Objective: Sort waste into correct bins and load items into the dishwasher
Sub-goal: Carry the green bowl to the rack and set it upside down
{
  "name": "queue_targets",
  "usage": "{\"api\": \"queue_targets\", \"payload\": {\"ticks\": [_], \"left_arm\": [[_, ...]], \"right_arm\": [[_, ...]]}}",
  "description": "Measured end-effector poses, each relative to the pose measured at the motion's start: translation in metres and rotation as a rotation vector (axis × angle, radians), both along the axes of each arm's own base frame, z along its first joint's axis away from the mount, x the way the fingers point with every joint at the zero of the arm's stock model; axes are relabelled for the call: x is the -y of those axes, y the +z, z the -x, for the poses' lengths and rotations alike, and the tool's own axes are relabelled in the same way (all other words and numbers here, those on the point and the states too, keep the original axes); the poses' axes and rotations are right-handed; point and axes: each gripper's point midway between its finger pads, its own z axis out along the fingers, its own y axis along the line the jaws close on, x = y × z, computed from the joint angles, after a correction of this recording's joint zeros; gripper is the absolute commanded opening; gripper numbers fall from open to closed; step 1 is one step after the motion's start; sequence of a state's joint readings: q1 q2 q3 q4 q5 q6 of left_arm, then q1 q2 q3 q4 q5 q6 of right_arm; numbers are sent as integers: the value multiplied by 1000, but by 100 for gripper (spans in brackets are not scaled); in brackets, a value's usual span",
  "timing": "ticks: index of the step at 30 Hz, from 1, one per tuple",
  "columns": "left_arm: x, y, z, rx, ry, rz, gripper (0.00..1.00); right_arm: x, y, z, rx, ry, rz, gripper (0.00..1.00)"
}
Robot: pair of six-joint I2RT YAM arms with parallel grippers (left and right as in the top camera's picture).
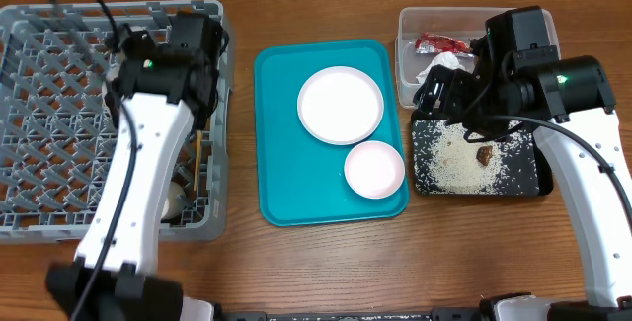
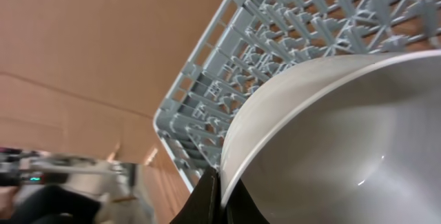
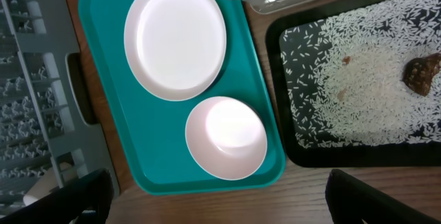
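We see the left gripper [image 2: 218, 195] clenched on the rim of a white bowl [image 2: 344, 134], which is tilted, with the rack [image 2: 207, 93] behind it; we cannot tell if the bowl touches the rack. The right gripper [image 1: 446, 89] is released, its 2 fingers [image 3: 69, 196] wide apart with nothing between them, and it hangs above the place where the tub [image 1: 407, 25] meets the black tray [image 1: 533, 181]. In the tub lie the wrapper [image 1: 441, 43] and the wad [image 1: 441, 64]. On the black tray are the rice [image 1: 449, 158] and 1 lump [image 1: 486, 153]. The plate [image 1: 341, 104] and the other white bowl [image 1: 374, 169] sit just beside each other on the teal tray [image 1: 276, 143].
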State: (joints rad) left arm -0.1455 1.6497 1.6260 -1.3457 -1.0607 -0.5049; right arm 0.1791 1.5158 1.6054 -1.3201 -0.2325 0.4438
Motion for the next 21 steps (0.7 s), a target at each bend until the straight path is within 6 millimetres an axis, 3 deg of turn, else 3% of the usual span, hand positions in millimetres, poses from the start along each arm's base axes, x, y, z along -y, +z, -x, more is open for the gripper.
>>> {"api": "queue_targets", "payload": {"ticks": [7, 21], "left_arm": [[-3, -34, -25, -123, 1, -88, 4], [-4, -69, -61, -163, -5, -193, 4]], "right_arm": [[0, 0, 0, -1, -1, 0, 100], [0, 0, 0, 0, 0, 0, 100]]}}
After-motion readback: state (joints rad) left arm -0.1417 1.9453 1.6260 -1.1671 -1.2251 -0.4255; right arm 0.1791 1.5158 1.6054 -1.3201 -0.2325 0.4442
